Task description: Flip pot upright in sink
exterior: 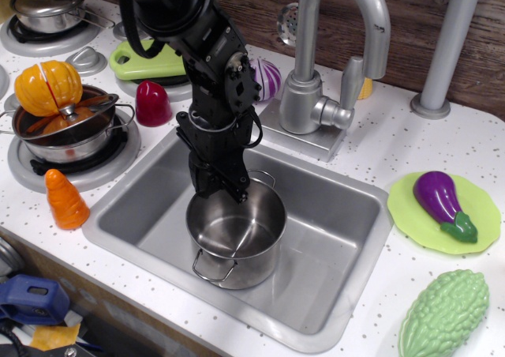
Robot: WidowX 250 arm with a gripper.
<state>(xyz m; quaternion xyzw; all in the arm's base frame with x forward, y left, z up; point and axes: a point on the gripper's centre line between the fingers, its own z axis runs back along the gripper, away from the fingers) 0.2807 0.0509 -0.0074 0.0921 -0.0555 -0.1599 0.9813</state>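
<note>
The pot (237, 234) is seen upright, mouth up, inside the sink (331, 238), left of centre, one loop handle toward the viewer. Its far rim is met by the hand (223, 185), whose grip cannot be told. Behind stands the faucet (327, 57).

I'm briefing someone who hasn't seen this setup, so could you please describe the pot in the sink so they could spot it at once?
Start at the grey sink below the tall silver faucet. Standing upright in it, mouth open, is the pot, with the black tool at its far rim. Unlike the small lidded pot on the back burner, it is shiny, lidless and empty, with thin wire loop handles.
</note>
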